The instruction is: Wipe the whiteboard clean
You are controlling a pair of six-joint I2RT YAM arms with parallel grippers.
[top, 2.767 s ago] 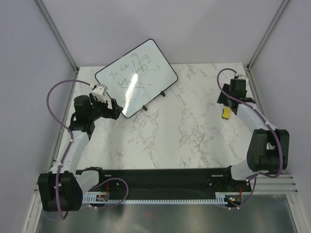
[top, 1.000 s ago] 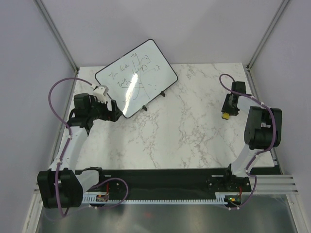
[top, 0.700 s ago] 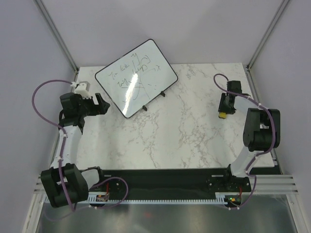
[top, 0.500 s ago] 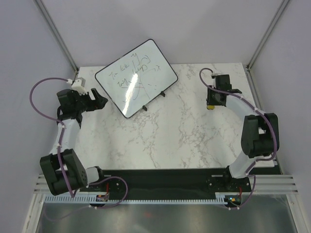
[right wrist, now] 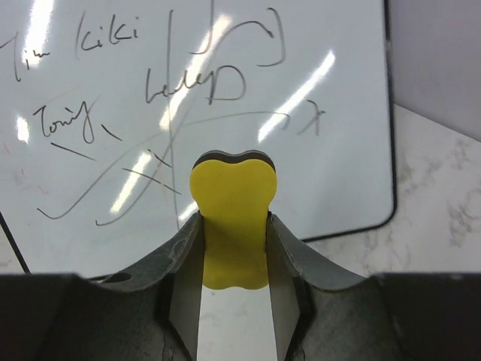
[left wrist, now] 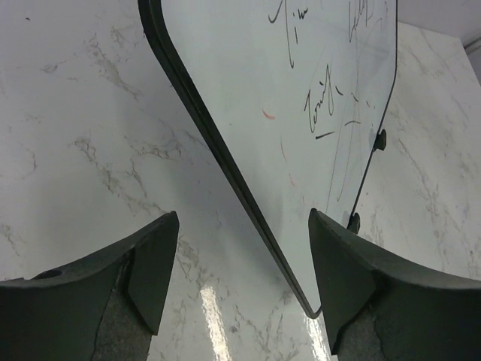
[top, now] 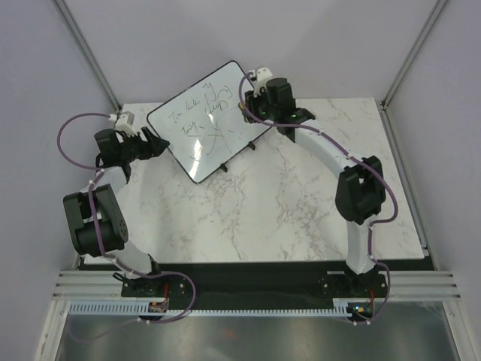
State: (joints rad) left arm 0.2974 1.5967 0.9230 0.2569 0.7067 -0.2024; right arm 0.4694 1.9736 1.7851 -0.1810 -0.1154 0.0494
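The whiteboard (top: 203, 128) stands tilted on two small black feet at the back left of the table, covered with dark scribbles. It also shows in the left wrist view (left wrist: 316, 83) and the right wrist view (right wrist: 225, 90). My left gripper (top: 154, 143) is open at the board's lower left edge, whose rim runs between the jaws (left wrist: 240, 241). My right gripper (top: 252, 109) hovers at the board's upper right corner, shut on a yellow eraser (right wrist: 233, 218) with a dark underside, in front of the board's writing.
The marble table (top: 285, 203) stretches in front of the board. Grey walls and metal corner posts enclose the back and sides. A black rail (top: 248, 278) carries the arm bases at the near edge.
My right arm swung from the table's right side across to the board's upper right corner, carrying the eraser. My left gripper moved back to the board's left edge.
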